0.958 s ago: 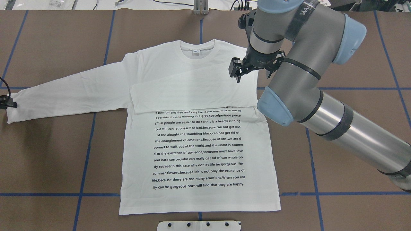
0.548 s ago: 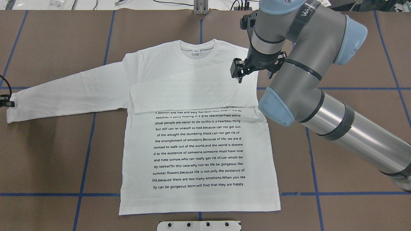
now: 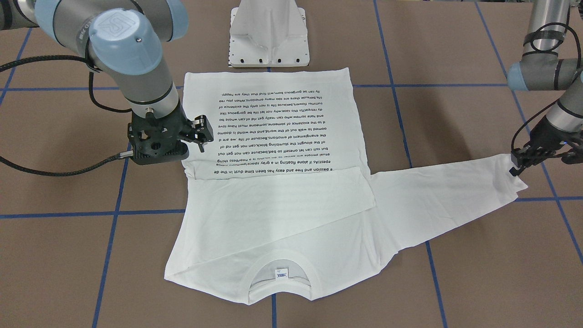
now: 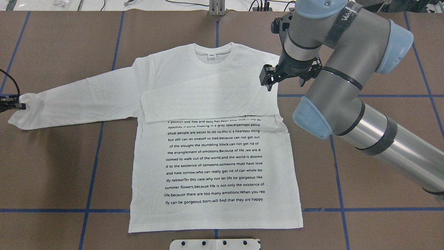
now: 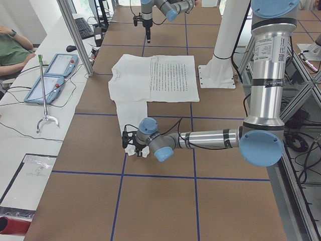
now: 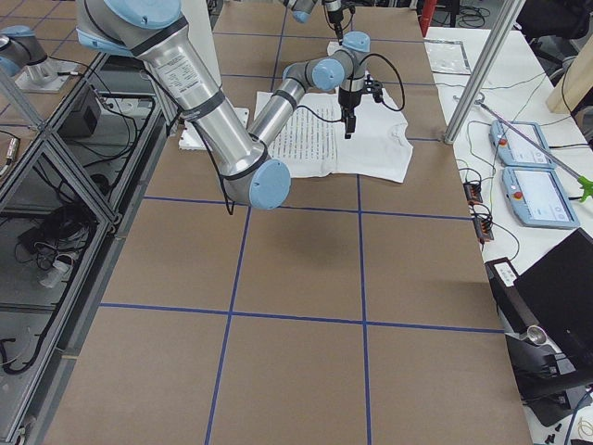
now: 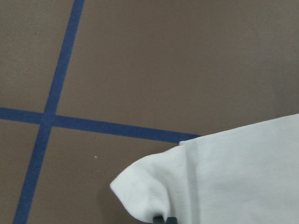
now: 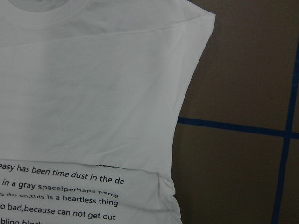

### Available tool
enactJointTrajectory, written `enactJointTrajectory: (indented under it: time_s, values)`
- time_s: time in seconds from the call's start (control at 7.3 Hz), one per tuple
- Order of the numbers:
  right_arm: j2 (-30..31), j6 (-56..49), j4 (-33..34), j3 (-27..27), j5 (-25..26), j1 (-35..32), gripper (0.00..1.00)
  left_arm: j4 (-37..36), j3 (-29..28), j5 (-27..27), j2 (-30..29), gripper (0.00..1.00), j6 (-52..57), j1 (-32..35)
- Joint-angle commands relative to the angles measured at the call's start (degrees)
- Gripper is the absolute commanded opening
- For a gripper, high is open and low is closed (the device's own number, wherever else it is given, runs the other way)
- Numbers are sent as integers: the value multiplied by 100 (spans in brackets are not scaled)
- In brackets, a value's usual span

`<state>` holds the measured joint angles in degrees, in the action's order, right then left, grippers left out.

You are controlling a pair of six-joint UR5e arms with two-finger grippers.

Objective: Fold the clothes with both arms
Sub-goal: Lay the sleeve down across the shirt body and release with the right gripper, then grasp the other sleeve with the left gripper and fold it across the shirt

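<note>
a white t-shirt (image 4: 208, 83) lies flat in the middle of the brown table (image 4: 52, 166), collar toward the top and black text across its lower half. one sleeve is folded across the chest. the other stretches to the left edge, where the left gripper (image 4: 15, 105) pinches its cuff. from the lower right comes the right arm (image 4: 367, 135), its right gripper (image 4: 286, 79) spread over the shirt's upper-right shoulder edge.

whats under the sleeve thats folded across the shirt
The folded sleeve lies on the T-shirt chest, over the top of the printed text; one line peeks out half-cut at its edge. Any lines above that are covered, so unreadable.
</note>
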<state>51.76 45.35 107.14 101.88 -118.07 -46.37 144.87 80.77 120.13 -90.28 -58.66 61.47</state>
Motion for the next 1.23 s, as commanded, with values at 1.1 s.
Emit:
enactJointTrajectory:
  time_s: [1.1]
  values:
    - [2654, -1264, -1222, 684, -743, -1268, 100, -4257, 1198, 644, -5089, 0, -3498, -1109]
